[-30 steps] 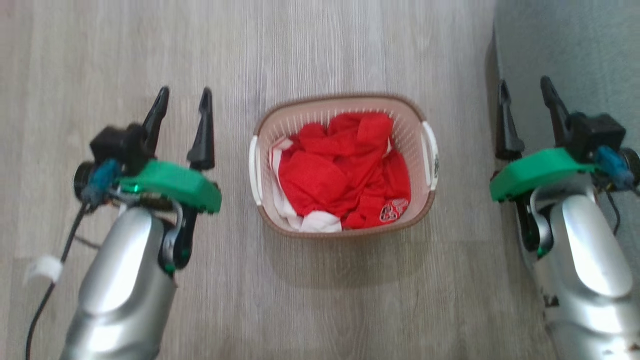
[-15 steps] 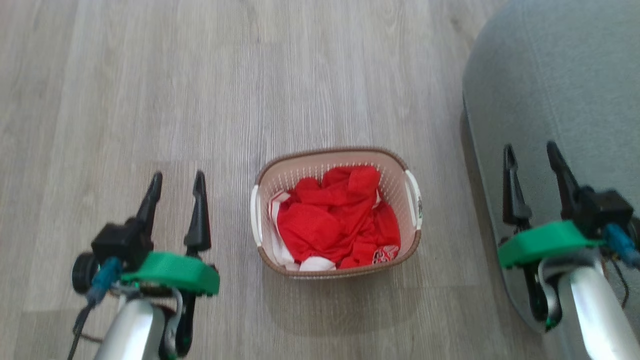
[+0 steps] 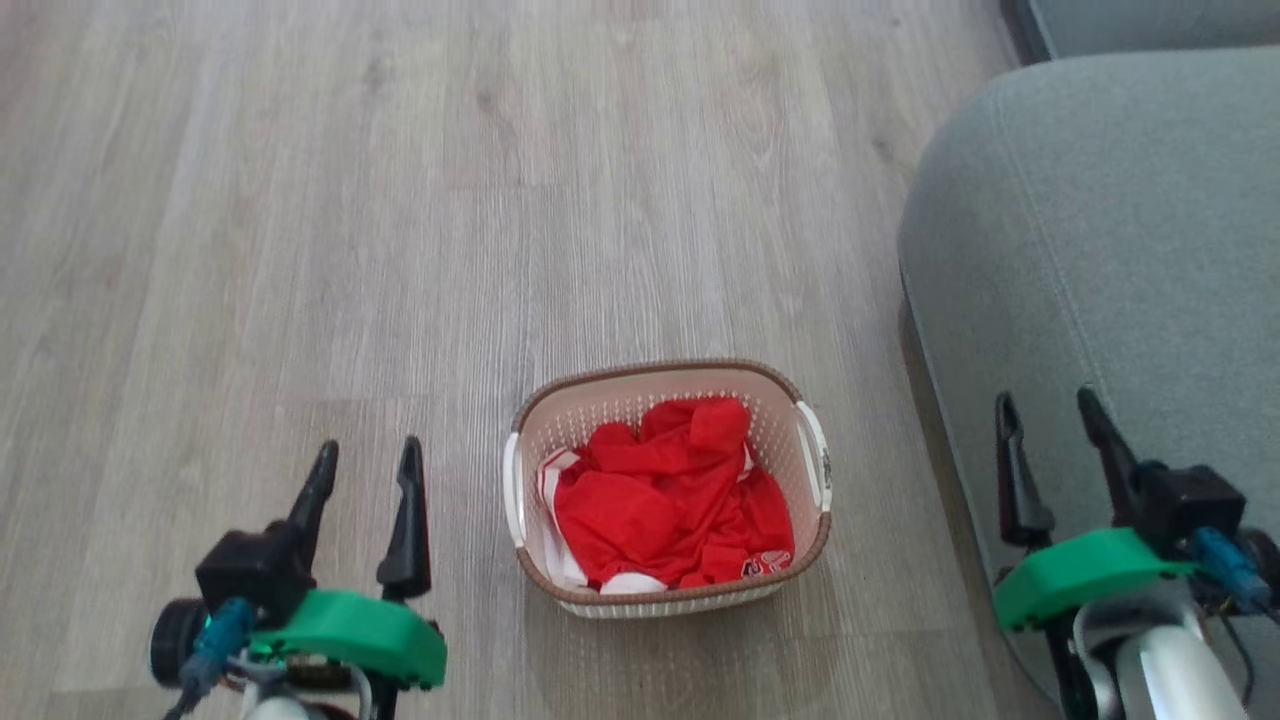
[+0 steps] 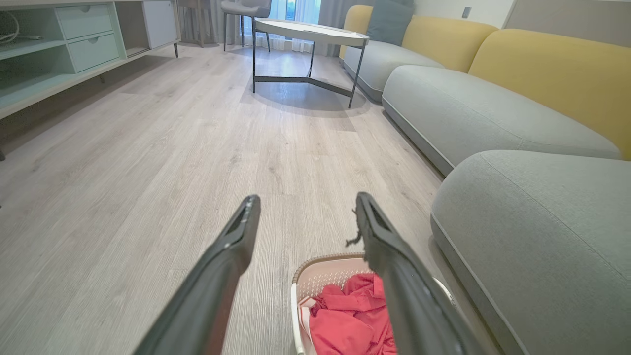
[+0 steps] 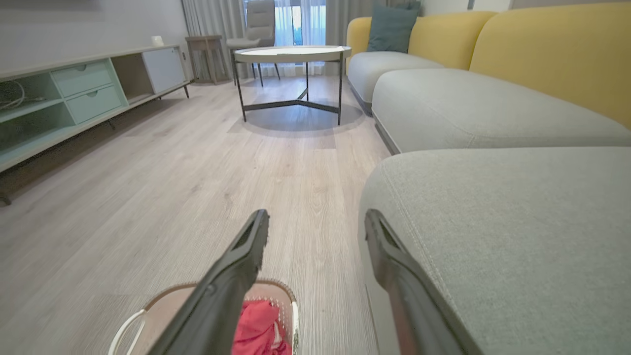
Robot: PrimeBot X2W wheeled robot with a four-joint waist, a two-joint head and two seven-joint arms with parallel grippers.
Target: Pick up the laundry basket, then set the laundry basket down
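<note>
Left gripper (image 3: 367,452) and right gripper (image 3: 1044,400) each with two long tapered black fingers (image 3: 407,520), green plastic wrist plates (image 3: 350,630), black camera blocks (image 3: 255,570), blue plugs (image 3: 1225,565), silver forearm (image 3: 1165,680)

In the head view, note that the red clothing (image 3: 660,510) covers the floor of the laundry basket (image 3: 600,412). The white print at the cloth's 4 o'clock is too small to read, as is the marking on the 3 o'clock handle. The 6 o'clock edge cuts off both arms behind the left gripper (image 3: 367,450) and the right gripper (image 3: 1044,400). The 3 o'clock edge crops the sofa (image 3: 1100,250). In each wrist view the 6 o'clock edge crops the basket. A finger (image 4: 409,296) hides its 3 o'clock side in the left wrist view. A finger (image 5: 217,301) hides its middle in the right wrist view.
</note>
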